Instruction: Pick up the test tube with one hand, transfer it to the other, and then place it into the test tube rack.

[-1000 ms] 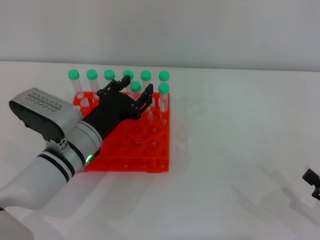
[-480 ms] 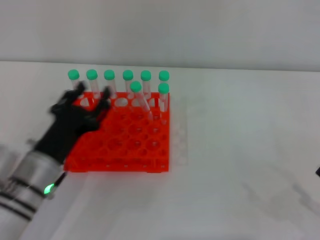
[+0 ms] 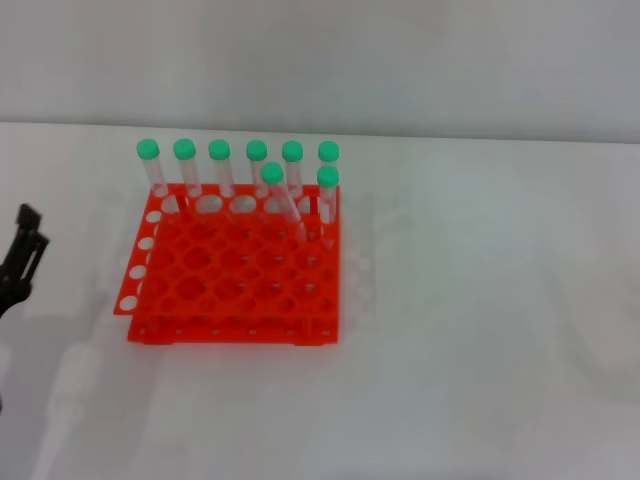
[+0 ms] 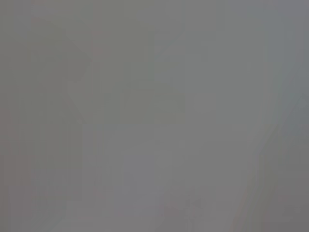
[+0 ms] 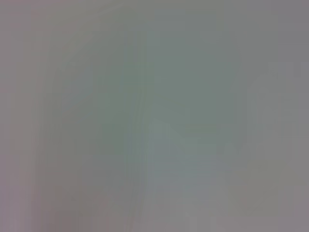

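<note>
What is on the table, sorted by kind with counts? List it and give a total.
Green-capped test tubes: 8, all standing in the rack
Orange-red test tube rack: 1
Left end effector: 1, at the left edge of the head view, apart from the rack
Total: 10

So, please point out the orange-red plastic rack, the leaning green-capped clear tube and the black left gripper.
Orange-red plastic rack (image 3: 235,270), head view, top grid.
Leaning green-capped clear tube (image 3: 272,174), head view, cap.
Black left gripper (image 3: 22,255), head view, fingers.
</note>
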`<state>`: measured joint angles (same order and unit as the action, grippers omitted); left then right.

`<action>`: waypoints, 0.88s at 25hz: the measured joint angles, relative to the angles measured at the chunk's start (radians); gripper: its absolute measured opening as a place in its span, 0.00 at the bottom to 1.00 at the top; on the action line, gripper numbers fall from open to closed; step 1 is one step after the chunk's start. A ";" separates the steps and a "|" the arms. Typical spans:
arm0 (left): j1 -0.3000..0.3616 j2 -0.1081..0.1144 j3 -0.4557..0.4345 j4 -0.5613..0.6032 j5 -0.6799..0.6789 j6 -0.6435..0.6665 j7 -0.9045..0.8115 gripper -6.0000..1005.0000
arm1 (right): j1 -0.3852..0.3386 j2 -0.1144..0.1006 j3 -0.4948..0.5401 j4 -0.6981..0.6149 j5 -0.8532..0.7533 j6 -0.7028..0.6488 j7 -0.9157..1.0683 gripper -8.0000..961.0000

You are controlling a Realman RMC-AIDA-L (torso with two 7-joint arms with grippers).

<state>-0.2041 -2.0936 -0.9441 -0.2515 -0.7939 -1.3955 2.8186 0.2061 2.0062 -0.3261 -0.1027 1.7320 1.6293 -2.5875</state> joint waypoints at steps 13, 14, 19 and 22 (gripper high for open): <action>0.012 -0.001 0.048 0.037 -0.023 -0.007 -0.012 0.88 | 0.006 0.000 0.170 0.050 -0.002 -0.081 -0.063 0.91; 0.010 0.000 0.054 0.037 -0.024 -0.005 -0.014 0.88 | 0.006 0.000 0.170 0.052 -0.002 -0.084 -0.063 0.91; 0.008 0.000 0.056 0.037 -0.027 -0.001 -0.016 0.88 | 0.001 0.001 0.170 0.065 -0.003 -0.086 -0.063 0.91; 0.011 0.000 0.056 0.034 -0.027 -0.006 -0.016 0.88 | -0.001 0.001 0.172 0.073 -0.002 -0.084 -0.063 0.91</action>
<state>-0.1936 -2.0938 -0.8881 -0.2178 -0.8212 -1.4014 2.8026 0.2050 2.0075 -0.1539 -0.0302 1.7301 1.5449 -2.6507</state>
